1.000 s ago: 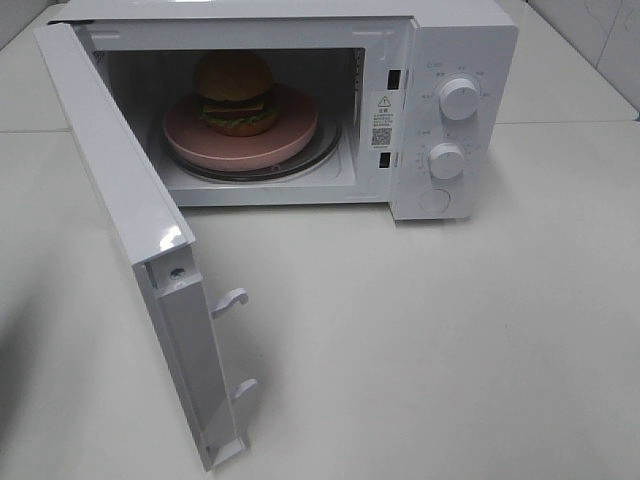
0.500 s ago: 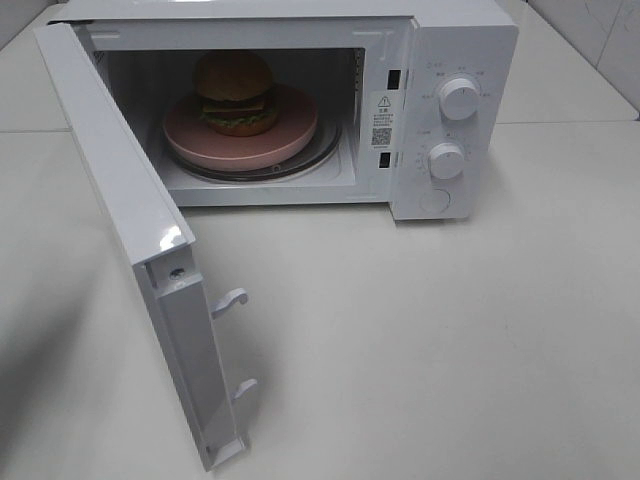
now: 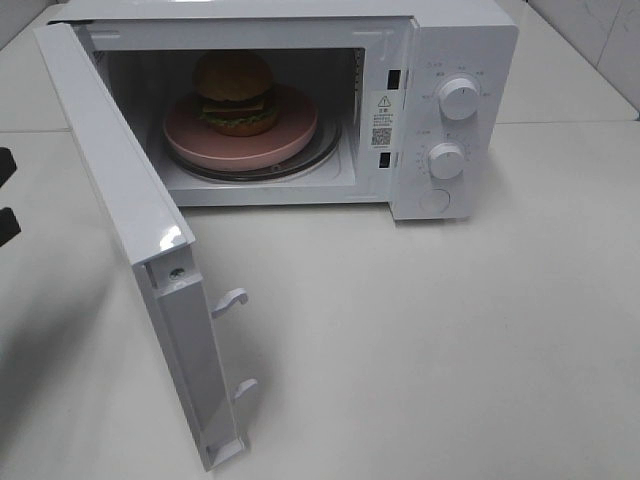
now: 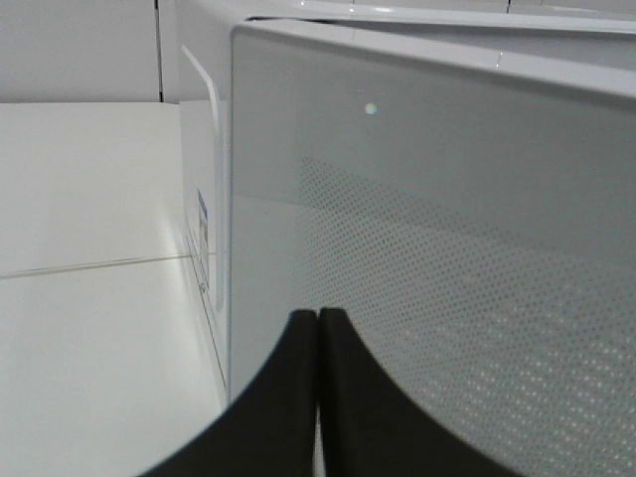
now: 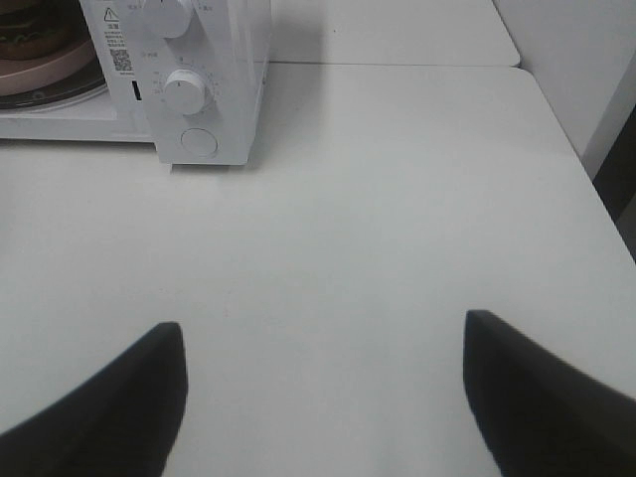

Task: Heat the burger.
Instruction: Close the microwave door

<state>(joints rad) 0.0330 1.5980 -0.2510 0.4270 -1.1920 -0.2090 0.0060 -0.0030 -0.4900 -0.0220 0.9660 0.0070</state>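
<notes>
While the microwave [image 3: 465, 40] stands at the back of a matt white tabletop [image 3: 450, 330], its door [image 3: 110, 170] hangs wide open to the left, and two latch hooks [image 3: 232, 298] stick out from the door's free edge. The burger [image 3: 234, 95] is inside the oven. It sits on the far half of a round pink plate [image 3: 290, 135], and the plate rests on the glass turntable [image 3: 325, 155]. Two white knobs [image 3: 459, 97] are stacked on the control panel to the right of the cavity, with a round button below them.

The table is made of pale panels, and a thin seam runs across it behind the front of the microwave. A white tiled wall [image 3: 605, 40] shows behind the table at the far right corner. In the right wrist view the tabletop ends in a rounded edge, with darker floor beyond it.

The left gripper [image 4: 318, 316] has its two black fingers pressed flat together with nothing between them. It faces the outer side of the open door, close to the dotted window mesh. From the high camera only dark bits of that arm show at the left edge.

The right gripper [image 5: 323, 323] is spread wide and holds nothing. It hangs over bare table, well in front of and to the right of the microwave.
</notes>
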